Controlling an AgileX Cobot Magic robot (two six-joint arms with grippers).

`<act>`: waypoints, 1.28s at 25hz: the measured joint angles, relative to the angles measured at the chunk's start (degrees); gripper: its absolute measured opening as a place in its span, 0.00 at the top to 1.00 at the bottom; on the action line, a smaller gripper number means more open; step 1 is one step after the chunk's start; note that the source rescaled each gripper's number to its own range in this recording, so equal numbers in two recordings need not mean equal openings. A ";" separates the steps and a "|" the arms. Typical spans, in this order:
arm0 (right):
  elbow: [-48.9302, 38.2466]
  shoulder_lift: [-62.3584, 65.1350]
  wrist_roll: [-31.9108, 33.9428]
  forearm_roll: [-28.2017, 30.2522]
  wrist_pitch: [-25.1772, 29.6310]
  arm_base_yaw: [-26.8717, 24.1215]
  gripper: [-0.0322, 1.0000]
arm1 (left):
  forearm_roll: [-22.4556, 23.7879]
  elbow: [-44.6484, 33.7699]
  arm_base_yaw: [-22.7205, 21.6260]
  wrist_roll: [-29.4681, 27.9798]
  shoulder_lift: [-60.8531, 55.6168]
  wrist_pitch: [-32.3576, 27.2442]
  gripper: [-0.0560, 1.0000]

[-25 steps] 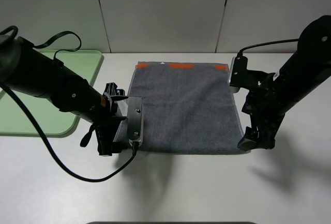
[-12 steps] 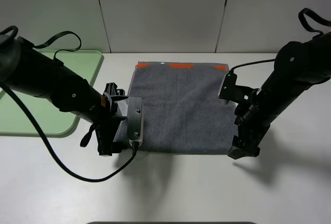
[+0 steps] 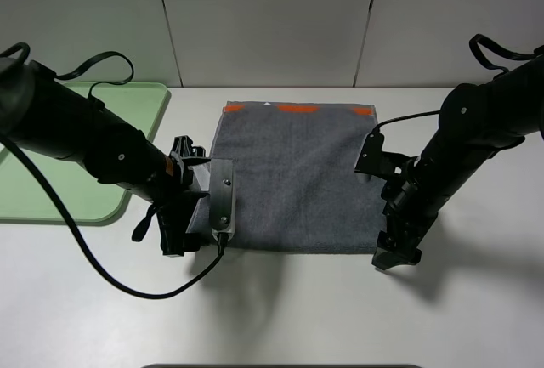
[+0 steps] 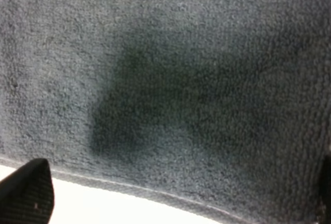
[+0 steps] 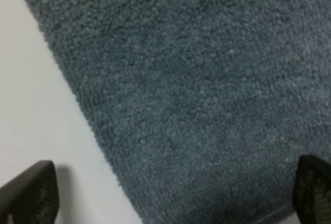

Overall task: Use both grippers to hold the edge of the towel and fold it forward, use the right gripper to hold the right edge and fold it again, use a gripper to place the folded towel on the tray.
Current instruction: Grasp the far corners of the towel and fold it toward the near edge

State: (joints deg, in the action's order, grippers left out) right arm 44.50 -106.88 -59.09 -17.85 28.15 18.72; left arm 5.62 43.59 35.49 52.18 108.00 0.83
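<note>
A white table [image 3: 297,317] bears the towel [image 3: 297,177] and tray [image 3: 93,204].

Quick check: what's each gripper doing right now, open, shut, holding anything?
Left gripper: open, nothing held, over the towel edge.
Right gripper: open, nothing held, over the towel's corner.

no readable text, labels, brands or numbers on anything in view
</note>
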 joint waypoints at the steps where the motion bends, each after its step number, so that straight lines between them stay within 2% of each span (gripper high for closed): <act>1: 0.00 0.00 0.00 0.00 0.00 0.00 0.00 | 0.00 0.00 0.00 0.00 0.00 0.00 0.02; 10: -0.02 0.00 0.00 0.00 -0.41 0.00 0.00 | 0.00 0.00 0.00 0.00 0.00 0.05 0.04; 13: -1.08 0.00 -0.05 0.20 -2.10 0.00 0.00 | -0.19 0.00 0.10 -0.07 0.18 -0.20 0.13; 17: -2.80 0.18 -0.69 1.02 -4.55 0.00 0.01 | -0.24 0.00 0.10 -0.07 0.59 -0.34 0.32; 20: -3.48 0.30 -0.92 1.46 -6.68 0.00 0.14 | -0.19 0.00 0.10 -0.07 0.83 -0.83 0.48; 26: -3.48 0.30 -0.87 1.86 -8.25 0.00 0.57 | 0.16 -0.06 0.10 -0.01 1.32 -1.48 0.90; 28: -3.48 0.30 -0.87 1.97 -8.40 0.00 0.72 | 0.19 -0.06 0.10 -0.01 1.38 -1.48 0.94; 31: -3.48 0.40 -0.87 1.98 -7.33 0.00 0.96 | 0.19 -0.06 0.10 0.03 1.38 -1.48 0.94; 32: -3.48 0.46 -0.87 1.90 -6.78 0.00 0.97 | 0.19 -0.06 0.10 0.03 1.38 -1.48 0.94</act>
State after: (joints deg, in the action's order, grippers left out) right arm 41.02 -106.41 -59.96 -15.95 21.37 18.72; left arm 5.80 43.53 35.59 52.21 109.38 -0.65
